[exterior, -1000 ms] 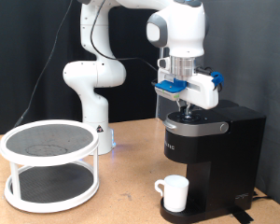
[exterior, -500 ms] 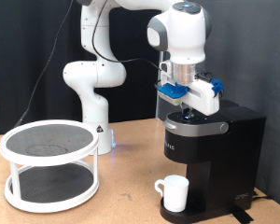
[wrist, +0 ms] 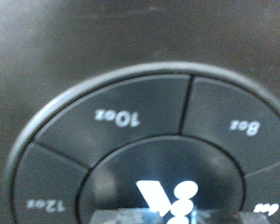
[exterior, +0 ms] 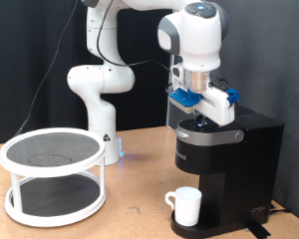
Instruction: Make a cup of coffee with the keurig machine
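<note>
Keurig machine [exterior: 227,164]: black, on bench [exterior: 130,214]; fingers [exterior: 202,119] at its top button panel [wrist: 145,140], closed. Cup [exterior: 185,206]: white, beneath spout.

End effector [exterior: 201,120] sat low over the top panel of the keurig machine [exterior: 229,159], fingertips at or just above it; contact unclear. The cup [exterior: 185,206] stood upright on the drip base beneath. A white two-tier rack [exterior: 52,177] stood well apart at the exterior view's left, on the table [exterior: 140,204].
</note>
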Available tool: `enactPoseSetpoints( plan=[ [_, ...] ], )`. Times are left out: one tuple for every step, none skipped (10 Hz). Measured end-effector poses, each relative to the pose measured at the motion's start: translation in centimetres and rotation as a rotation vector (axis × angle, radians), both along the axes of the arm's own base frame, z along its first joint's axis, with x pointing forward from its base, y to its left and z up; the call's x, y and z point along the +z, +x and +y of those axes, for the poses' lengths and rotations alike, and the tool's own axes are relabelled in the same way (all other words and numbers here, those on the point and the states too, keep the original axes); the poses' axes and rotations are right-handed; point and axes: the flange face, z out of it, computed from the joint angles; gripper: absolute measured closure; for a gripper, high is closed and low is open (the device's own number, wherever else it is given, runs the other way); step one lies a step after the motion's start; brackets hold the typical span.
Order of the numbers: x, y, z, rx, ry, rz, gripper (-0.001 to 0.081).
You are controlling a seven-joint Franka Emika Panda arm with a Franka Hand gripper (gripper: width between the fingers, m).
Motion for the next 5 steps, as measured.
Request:
enactPoseSetpoints(
  plan=[
    [0.3,0.0,0.1,0.013,0.022,-0.012,0.0806],
    [1.0,0.0,0.2,0.025,0.054,-0.035,0.0806],
    [2.2,-0.2,0.0,0.035,0.082,-0.062,0.0806],
    [3.4,-0.4,-0.3,0.038,0.092,-0.087,0.0806],
    [4.4,-0.9,-0.6,0.038,0.076,-0.083,0.0806]
  ],
)
